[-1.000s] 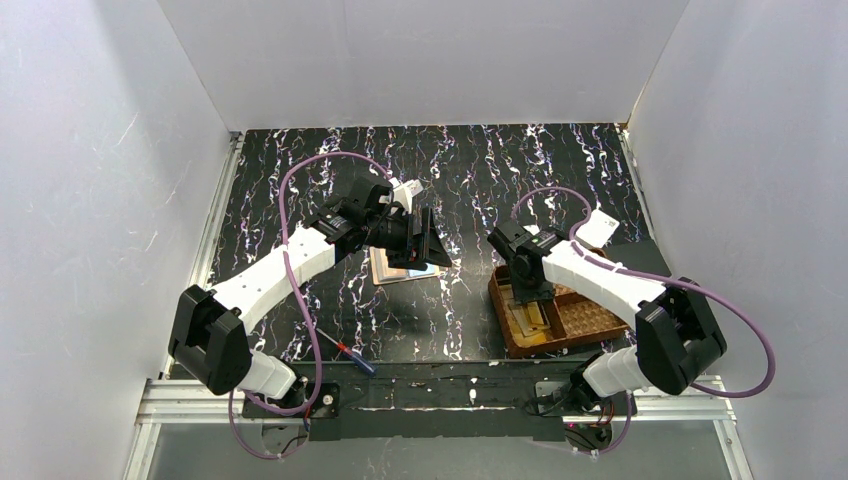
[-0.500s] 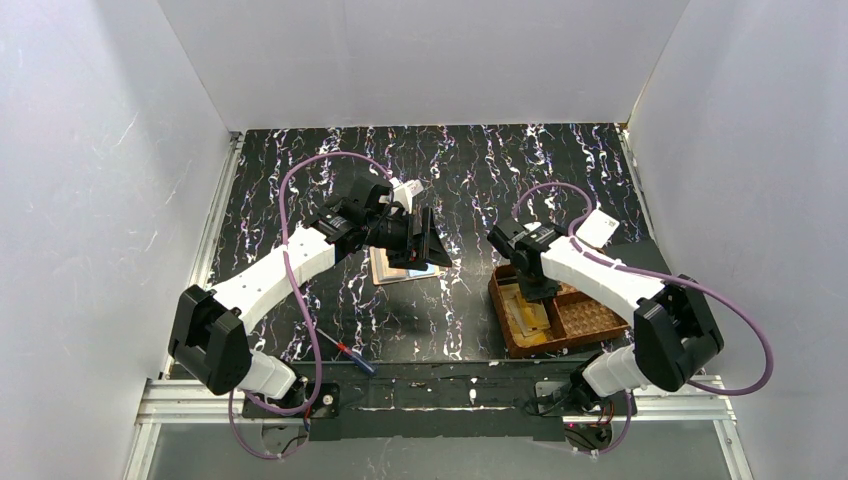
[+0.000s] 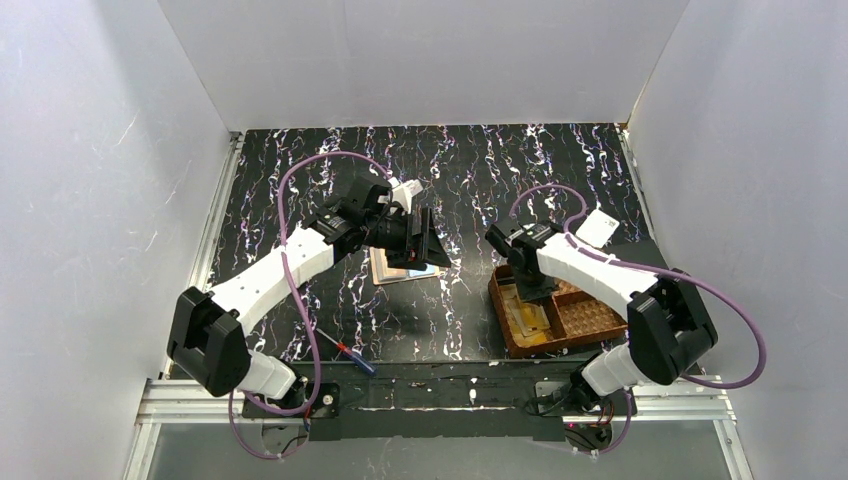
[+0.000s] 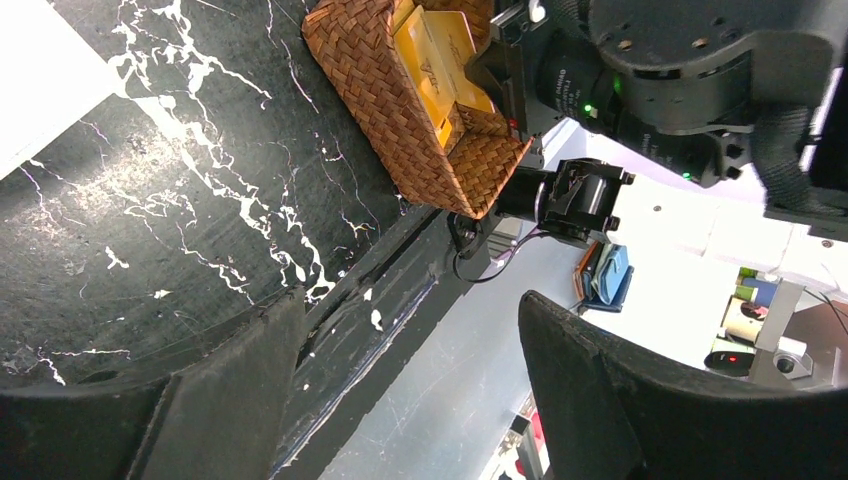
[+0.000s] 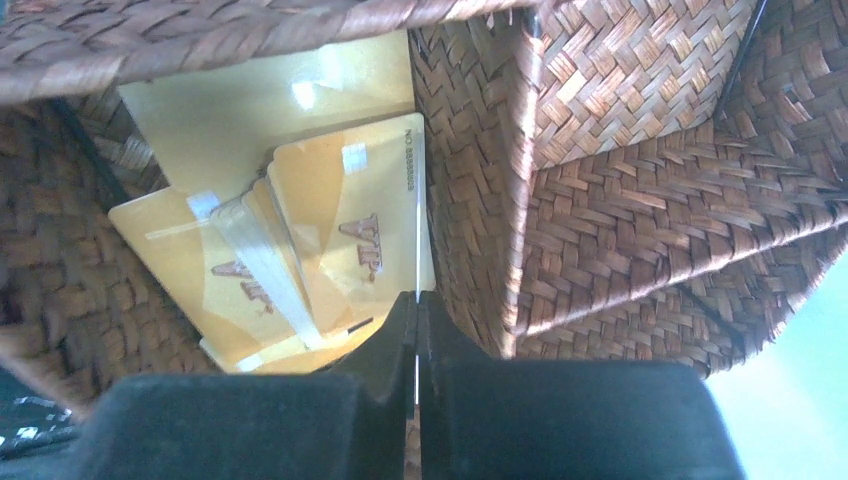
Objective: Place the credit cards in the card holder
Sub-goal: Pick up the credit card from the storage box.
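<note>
The right gripper [image 5: 417, 305] is pinched shut on the edge of one of the gold credit cards [image 5: 350, 220]. I count at least four of them in one brown basket [image 3: 590, 322] at 4 o'clock. The left gripper [image 4: 410, 315] is wide open and holds nothing. It hangs over the one tan card holder [image 3: 408, 268] near the middle, which is mostly hidden. One screwdriver [image 3: 350, 352] lies at 7 o'clock.

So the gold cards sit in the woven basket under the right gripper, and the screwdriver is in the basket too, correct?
Not quite. The top external view shows the screwdriver on the table near the left arm's base, outside the basket. The gold cards do sit in the basket under the right gripper.
</note>
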### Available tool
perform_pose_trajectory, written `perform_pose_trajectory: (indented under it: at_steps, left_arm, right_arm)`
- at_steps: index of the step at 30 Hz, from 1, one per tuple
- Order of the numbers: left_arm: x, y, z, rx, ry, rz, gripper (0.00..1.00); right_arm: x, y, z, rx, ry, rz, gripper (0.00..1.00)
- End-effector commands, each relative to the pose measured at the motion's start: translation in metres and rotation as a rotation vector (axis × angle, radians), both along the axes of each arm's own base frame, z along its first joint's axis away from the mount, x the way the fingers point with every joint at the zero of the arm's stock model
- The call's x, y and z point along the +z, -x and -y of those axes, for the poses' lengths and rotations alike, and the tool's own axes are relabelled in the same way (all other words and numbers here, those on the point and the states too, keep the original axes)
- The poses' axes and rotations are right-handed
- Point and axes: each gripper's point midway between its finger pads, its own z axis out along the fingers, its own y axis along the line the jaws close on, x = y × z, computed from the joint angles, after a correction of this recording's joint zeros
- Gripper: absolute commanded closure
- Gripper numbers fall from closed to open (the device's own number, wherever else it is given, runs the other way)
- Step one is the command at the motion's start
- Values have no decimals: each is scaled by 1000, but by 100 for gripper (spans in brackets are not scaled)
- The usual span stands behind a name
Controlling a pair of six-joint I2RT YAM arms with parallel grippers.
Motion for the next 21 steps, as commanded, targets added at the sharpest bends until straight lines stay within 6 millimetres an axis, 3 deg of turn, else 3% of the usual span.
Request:
perform_pose_trajectory:
  at_steps: [1,5,9,13,17,21]
  left_arm:
    - [17,-3,-12,13,15,53,23]
    - [12,-12,-25,52,8,37,22]
    - [9,-24,-41,100,19,7,22]
    - [6,-34,-56,143,28,-15,20]
    - [-8,-44,-64,167,27,-79,20]
    - [-29,-52,-62,162,-4,-134,22]
  right_arm:
    - [48,-9,-15,15,-102,51,99]
    - [108,-21,-39,81,-264,126,99]
    - [142,-29,-67,169,-482,114,99]
    - [172,-39,-126,335,-850,86,99]
    - [178,-54,-196,462,-1228,2,99]
    - [145,-86,-230,435,-1325,-58,99]
